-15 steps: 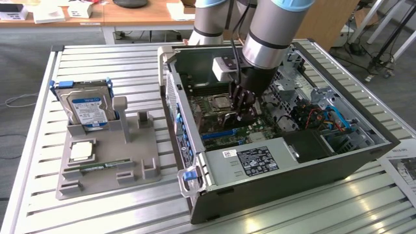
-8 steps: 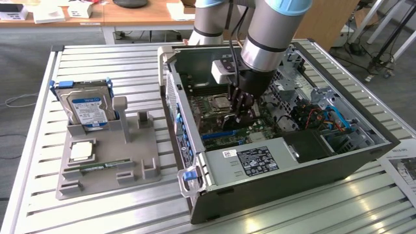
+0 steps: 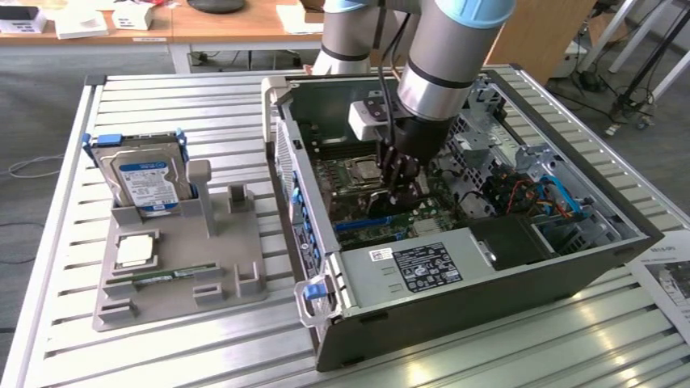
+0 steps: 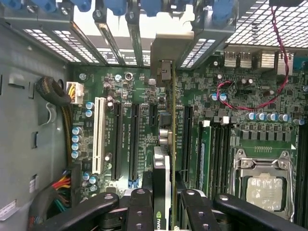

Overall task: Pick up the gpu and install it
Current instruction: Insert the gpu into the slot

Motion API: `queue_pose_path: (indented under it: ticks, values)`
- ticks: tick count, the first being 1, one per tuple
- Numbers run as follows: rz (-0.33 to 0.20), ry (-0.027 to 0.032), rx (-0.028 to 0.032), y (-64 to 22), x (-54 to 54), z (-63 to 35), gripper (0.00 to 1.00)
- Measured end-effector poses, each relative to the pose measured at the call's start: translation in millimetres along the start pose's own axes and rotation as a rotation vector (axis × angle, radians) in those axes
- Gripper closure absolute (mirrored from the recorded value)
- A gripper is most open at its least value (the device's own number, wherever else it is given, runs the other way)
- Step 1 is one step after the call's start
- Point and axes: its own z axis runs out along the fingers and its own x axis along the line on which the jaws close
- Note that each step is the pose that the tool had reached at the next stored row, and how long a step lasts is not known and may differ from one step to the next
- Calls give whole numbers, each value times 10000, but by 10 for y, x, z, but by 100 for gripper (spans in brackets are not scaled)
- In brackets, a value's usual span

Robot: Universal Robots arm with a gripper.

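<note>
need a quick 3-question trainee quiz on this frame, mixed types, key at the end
1. True or false: the hard drive lies inside the computer case.
2. What is the hand closed on? A) the hard drive B) the gpu C) nothing
3. Fill in: in the exterior view, the grey holder sits to the case's ____.

Key
1. False. It stands upright in the grey holder, outside the case.
2. B. The card sits edge-on between the fingers, over the motherboard slots.
3. Left (the exterior view's left).
</note>
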Motion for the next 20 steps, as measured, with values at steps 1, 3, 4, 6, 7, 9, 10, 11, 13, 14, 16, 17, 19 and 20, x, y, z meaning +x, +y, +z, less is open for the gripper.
queue_pose_path:
  ticks: [1,3,4,6,7,9,10,11,13,14,16,17,19,20]
  values:
    - [0,5,0,5,-12,8,73]
    - [2,26,0,9,-42,23,73]
    - [3,44,0,10,-54,33,73]
    - [3,63,-1,14,-58,52,73]
    - [3,73,-1,18,-58,64,73]
    - [3,86,-1,22,-58,83,73]
    - [3,87,-1,24,-58,88,73]
    - [4,89,-3,26,-59,90,73]
    - [4,88,-2,29,-60,95,73]
    - [4,89,-3,30,-60,96,73]
    - [6,87,-2,34,-61,100,73]
    - [6,87,-1,35,-62,101,73]
    - [5,87,-2,40,-63,102,73]
    - [5,88,-1,40,-63,102,73]
